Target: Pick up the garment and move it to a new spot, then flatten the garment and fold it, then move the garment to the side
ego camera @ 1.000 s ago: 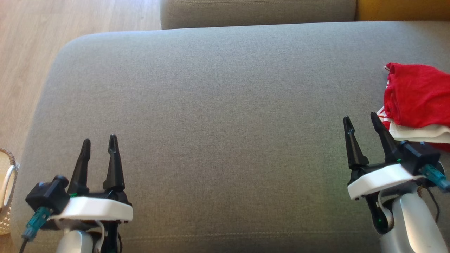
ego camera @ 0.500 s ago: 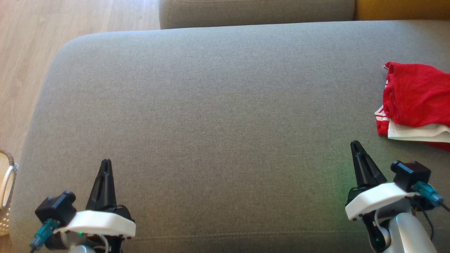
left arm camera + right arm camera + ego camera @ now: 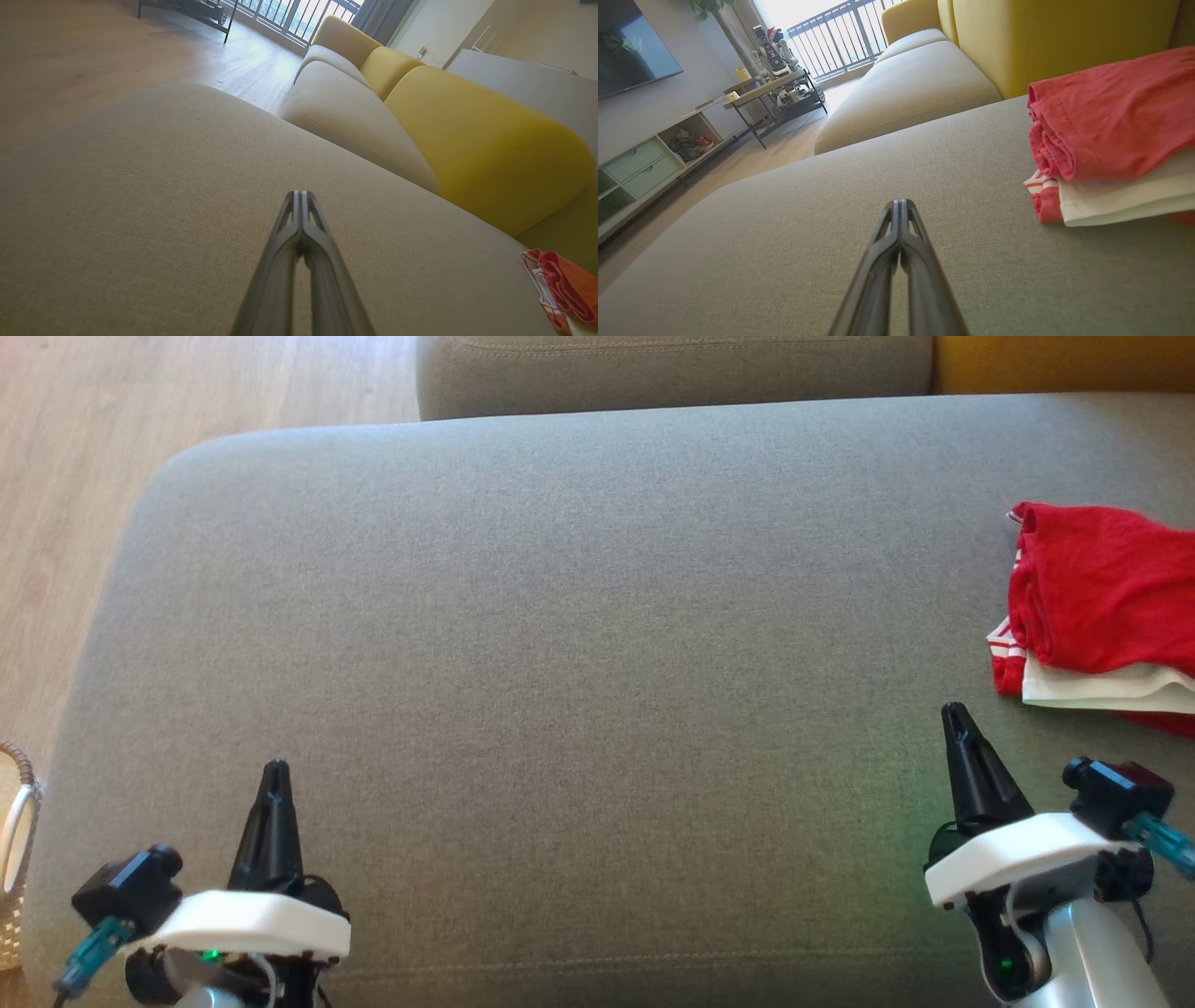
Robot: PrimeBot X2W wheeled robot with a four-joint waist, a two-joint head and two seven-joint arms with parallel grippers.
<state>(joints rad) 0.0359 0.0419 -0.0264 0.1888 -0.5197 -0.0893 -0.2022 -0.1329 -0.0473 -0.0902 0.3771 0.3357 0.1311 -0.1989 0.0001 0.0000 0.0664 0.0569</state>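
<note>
Lying folded at the right edge of the grey sofa cushion [image 3: 560, 644], the red garment [image 3: 1092, 583] shows a white layer under its red top fold. A red-and-white striped hem shows at its near left corner, and the head view's right border cuts the garment off. The right claw [image 3: 954, 711] points across the cushion on the near side of the garment, a little to its left and apart from it. Its two dark fingers are pressed together into one point with nothing between them. The left claw [image 3: 275, 770] is at the near left of the cushion, well apart from the garment, likewise closed and empty; its wrist view shows the fingertips meeting over bare fabric. A second grey cushion [image 3: 672, 373] and a yellow backrest [image 3: 1064, 362] lie at the far side. Wooden floor [image 3: 56, 476] runs along the left, where a woven basket [image 3: 14, 859] peeks in at the near left.
</note>
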